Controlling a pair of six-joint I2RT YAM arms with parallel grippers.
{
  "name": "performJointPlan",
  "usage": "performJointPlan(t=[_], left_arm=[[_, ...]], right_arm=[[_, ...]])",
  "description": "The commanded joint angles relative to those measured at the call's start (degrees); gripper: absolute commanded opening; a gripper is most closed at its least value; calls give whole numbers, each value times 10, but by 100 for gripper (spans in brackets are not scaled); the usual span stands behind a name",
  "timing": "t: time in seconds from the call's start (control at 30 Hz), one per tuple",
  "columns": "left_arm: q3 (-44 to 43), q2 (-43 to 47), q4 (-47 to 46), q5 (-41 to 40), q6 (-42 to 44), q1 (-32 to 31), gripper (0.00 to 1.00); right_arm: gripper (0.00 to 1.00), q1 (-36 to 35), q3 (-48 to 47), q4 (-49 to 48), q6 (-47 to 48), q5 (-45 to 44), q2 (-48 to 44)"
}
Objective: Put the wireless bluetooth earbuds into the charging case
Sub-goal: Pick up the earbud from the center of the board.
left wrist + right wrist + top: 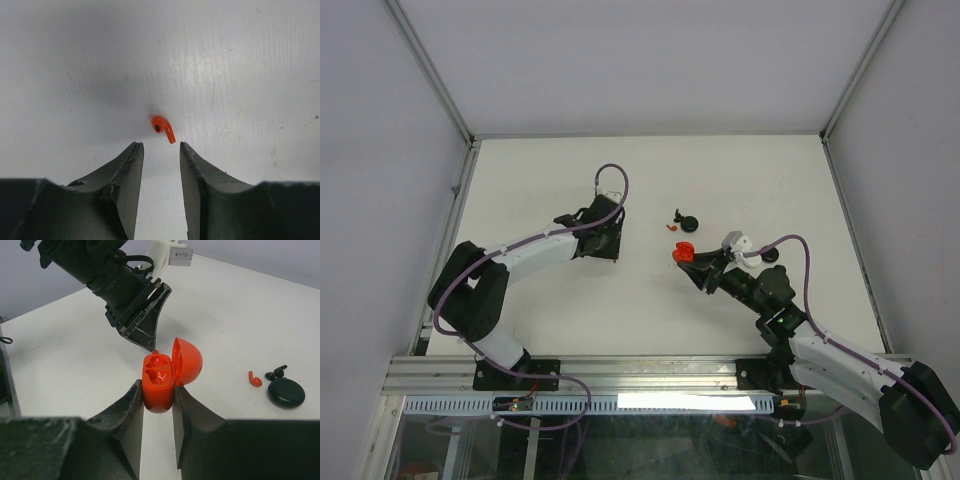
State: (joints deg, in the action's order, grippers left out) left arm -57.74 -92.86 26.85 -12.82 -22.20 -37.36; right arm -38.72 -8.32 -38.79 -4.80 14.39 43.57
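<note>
Right gripper (pixel 157 386) clamps the open charging case (pixel 159 385). Beyond the case, left gripper (pixel 160 146) stands parted, empty, before a red earbud (pixel 163 128); off-centre pinching may flick it away.

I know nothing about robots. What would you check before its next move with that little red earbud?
1. Grip on the red case by the right tool: ok.
2. The lid open: ok.
3. The sockets free: ok, they look empty.
4. The left tool open and empty: ok.
5. The red earbud inside that tool's gap: not ok; it lies on the table just ahead.
6. The second red earbud, by the black case, apart from the red case: ok.
</note>
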Motion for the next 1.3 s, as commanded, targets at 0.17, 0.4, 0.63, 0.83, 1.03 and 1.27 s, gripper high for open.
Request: performJointPlan(t=[0.17, 0.4, 0.63, 0.83, 1.03, 1.27], left_arm=[[-47, -36, -9, 31, -28, 14, 31], [-59, -74, -9, 31, -34, 14, 29], [-60, -93, -8, 28, -35, 15, 27], [-61, -100, 1, 23, -31, 14, 23], [-62, -93, 9, 32, -29, 14, 16], [-49, -20, -10, 37, -27, 14, 11]], right_arm=[[0, 2, -1, -25, 3, 0, -9], [0, 2, -4, -19, 3, 0, -8], [0, 2, -3, -21, 3, 0, -8], [0, 2, -4, -18, 6, 0, -12], [0, 2, -9, -12, 8, 4, -12], [0, 2, -10, -21, 9, 11, -9]])
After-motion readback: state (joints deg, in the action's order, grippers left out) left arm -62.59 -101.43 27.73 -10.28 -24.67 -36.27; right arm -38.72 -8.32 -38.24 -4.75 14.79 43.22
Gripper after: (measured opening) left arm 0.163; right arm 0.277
